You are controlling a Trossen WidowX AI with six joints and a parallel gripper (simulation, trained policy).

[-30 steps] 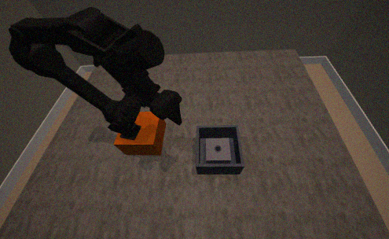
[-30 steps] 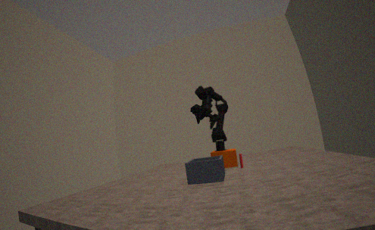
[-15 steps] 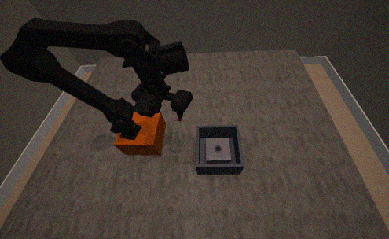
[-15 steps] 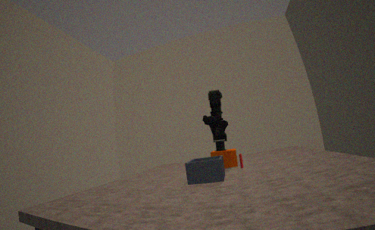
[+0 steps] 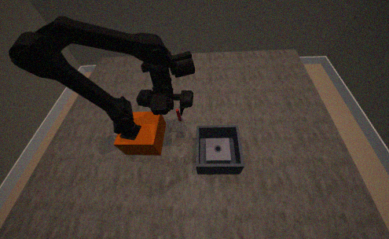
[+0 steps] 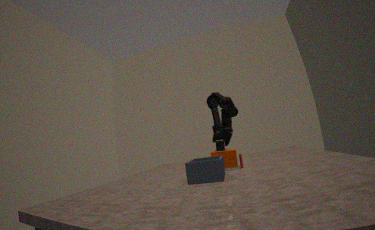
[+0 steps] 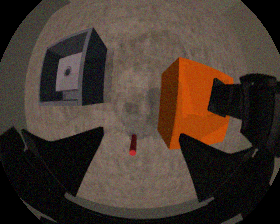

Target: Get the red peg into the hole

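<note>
Over the table (image 5: 280,189) (image 6: 270,193) (image 7: 136,65), the black arm (image 5: 96,33) (image 6: 217,113) bends high and points its gripper (image 5: 174,106) (image 7: 142,134) down — its fingers are wide apart with nothing between them. The tabletop is brownish, and plain walls (image 6: 195,76) stand in a dim room. The red peg (image 5: 178,115) (image 6: 241,160) (image 7: 133,146) stands on the table beside the orange block (image 5: 148,134) (image 6: 230,159) (image 7: 191,105) — below the gripper, outside the open box (image 5: 219,170) (image 6: 205,172) (image 7: 81,75).

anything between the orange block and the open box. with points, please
The red peg stands between the orange block (image 5: 142,149) (image 7: 198,95) and the open box (image 5: 219,170) (image 7: 93,75), as the top and wrist views show.
</note>
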